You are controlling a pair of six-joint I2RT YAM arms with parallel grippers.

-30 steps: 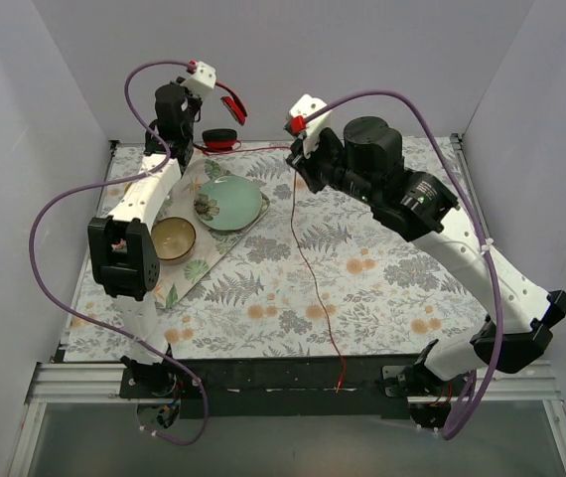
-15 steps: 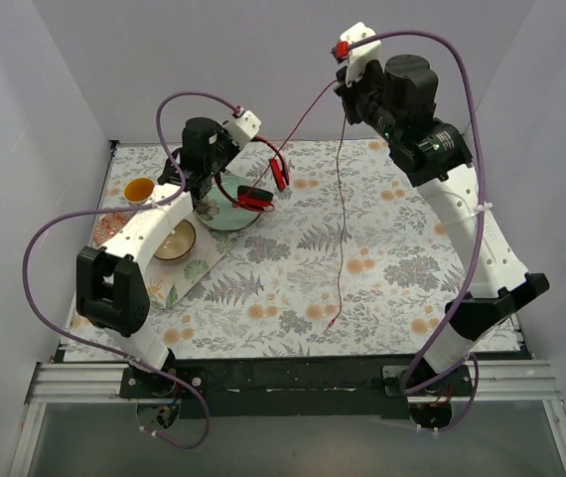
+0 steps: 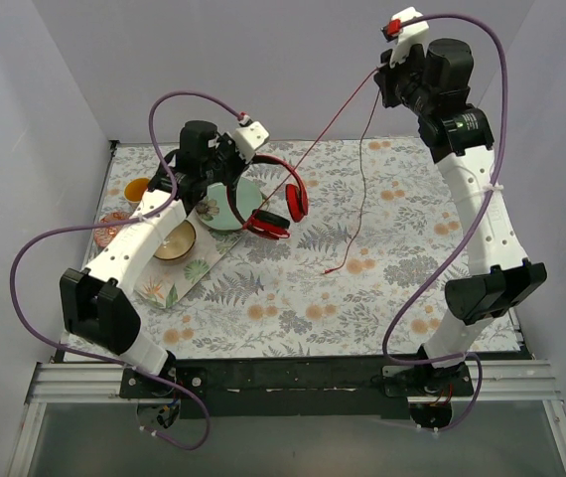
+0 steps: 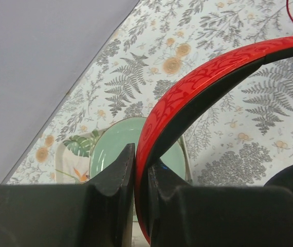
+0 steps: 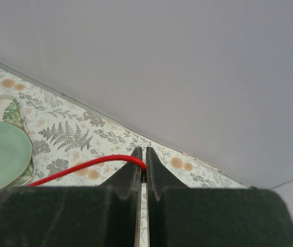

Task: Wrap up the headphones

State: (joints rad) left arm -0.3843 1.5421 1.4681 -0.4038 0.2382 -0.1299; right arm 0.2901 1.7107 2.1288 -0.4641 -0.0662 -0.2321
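The red headphones hang over the table's middle left, with black ear cushions low at the right. My left gripper is shut on the red, black-lined headband, its jaws closed on either side. The thin red cable runs taut from the headphones up to my right gripper, raised high at the back right. That gripper is shut on the cable. The rest of the cable hangs down, and its end rests on the cloth.
A green plate and a brown bowl sit on a leaf-print tray under the left arm. The plate also shows in the left wrist view. An orange cup stands far left. Grey walls close in the back and sides.
My right arm has risen and swung right, pulling the cable taut and dragging its free end up the table. My left gripper has carried the headphones right, out over the table.
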